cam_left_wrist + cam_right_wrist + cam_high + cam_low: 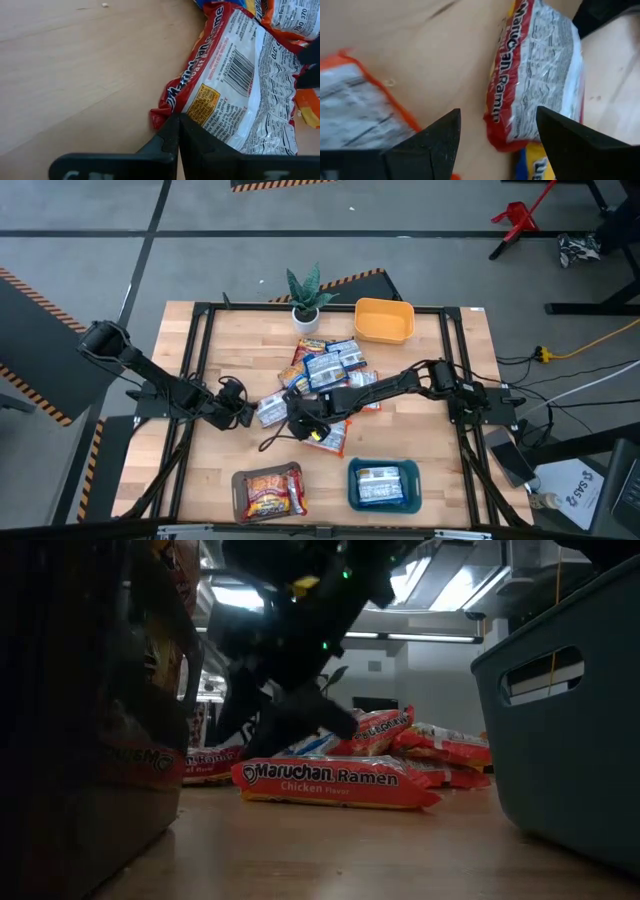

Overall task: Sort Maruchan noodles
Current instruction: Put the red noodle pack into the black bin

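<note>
Beside the pile, the left end effector (178, 131) was closed, empty, at a red packet's (235, 85) corner. Right end effector (497, 135) was spread above it; a pick was judged next, requiring descent.

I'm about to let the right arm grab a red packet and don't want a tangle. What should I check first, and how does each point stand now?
1. Right gripper open: ok.
2. Red packet lies beyond the open fingers, not yet between them: not ok.
3. Left gripper shut at that packet's corner; whether it pinches the wrapper: cannot tell.
4. Both grippers crowd the same pile: not ok.
5. Brown tray holds a red packet, room left: cannot tell.
</note>
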Tool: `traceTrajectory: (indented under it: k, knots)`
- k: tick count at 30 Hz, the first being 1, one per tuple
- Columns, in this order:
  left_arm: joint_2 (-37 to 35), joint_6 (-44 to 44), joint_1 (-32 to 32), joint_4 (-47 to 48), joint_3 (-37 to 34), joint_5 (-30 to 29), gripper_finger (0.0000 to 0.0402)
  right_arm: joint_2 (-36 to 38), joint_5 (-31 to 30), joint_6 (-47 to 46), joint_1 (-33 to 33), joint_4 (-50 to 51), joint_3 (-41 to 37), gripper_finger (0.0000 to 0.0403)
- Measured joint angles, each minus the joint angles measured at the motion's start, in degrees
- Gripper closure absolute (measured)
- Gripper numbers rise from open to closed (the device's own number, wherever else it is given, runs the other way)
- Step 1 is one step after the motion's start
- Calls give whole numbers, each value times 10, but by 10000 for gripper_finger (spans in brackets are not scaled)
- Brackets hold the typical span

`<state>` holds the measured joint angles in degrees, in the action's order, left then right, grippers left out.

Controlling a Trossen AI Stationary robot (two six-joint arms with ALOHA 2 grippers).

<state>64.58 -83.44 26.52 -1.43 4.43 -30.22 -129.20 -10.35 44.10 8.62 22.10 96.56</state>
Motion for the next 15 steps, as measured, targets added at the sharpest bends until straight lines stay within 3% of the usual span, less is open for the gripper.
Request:
traceTrajectory:
  k: [4,15]
  knots:
    - [0,0,0,0,0,0,401,0,-6,48,0,-83,-30,159]
    - [0,1,0,-4,0,1,401,-31,17,111,-11,-132,-31,159]
